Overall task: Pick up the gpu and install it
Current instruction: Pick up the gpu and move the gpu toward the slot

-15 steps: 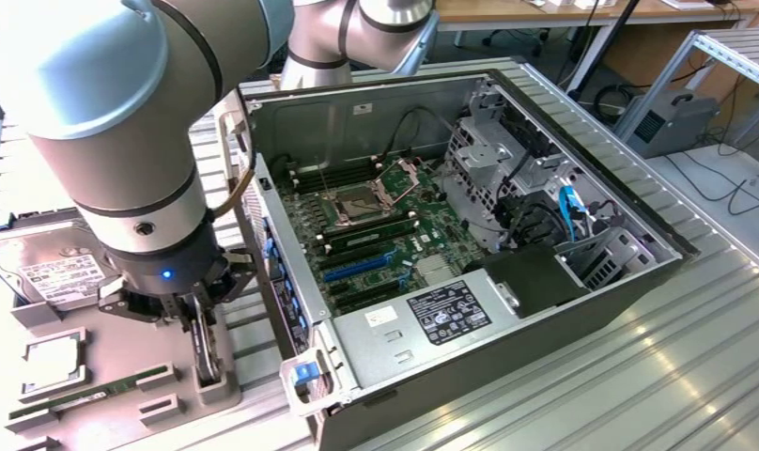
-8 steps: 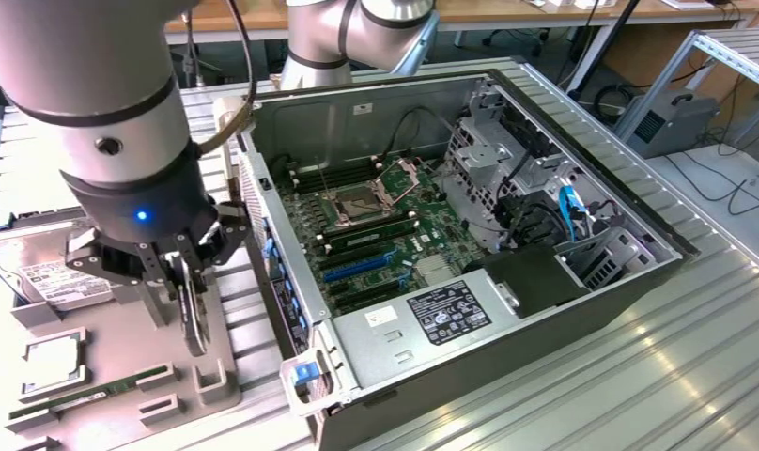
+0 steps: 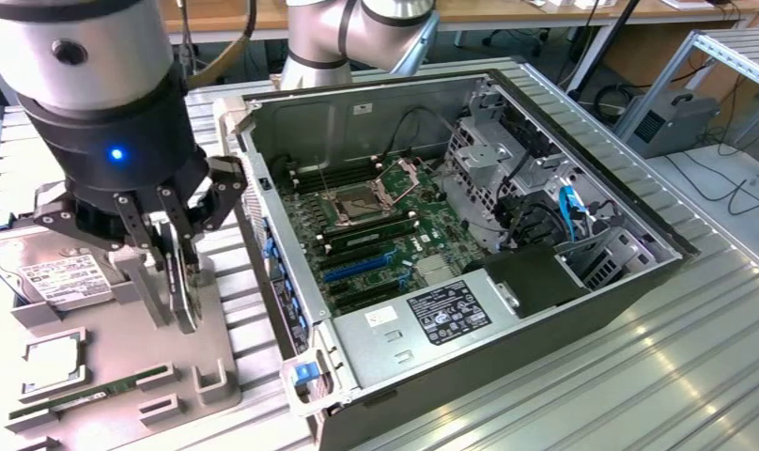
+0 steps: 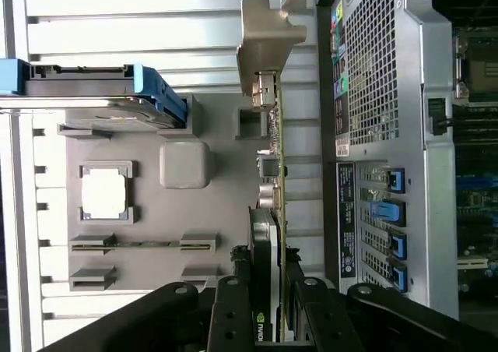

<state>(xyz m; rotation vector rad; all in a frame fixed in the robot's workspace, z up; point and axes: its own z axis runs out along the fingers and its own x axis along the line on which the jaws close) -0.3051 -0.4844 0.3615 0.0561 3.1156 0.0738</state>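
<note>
The gpu stands on edge over the grey parts holder at the exterior view's left, beside the open computer case. My gripper comes down on it from above, its fingers shut on the card's upper edge. In the wrist view the gpu is seen edge-on: green board, black face, and its silver bracket at the far end. There my gripper has its black fingers pressed against both faces. Whether the card still rests in the holder I cannot tell.
The case lies open with the motherboard and its blue expansion slots exposed. The holder also carries a hard drive, a processor and a memory stick. The case's rear panel runs close alongside the card.
</note>
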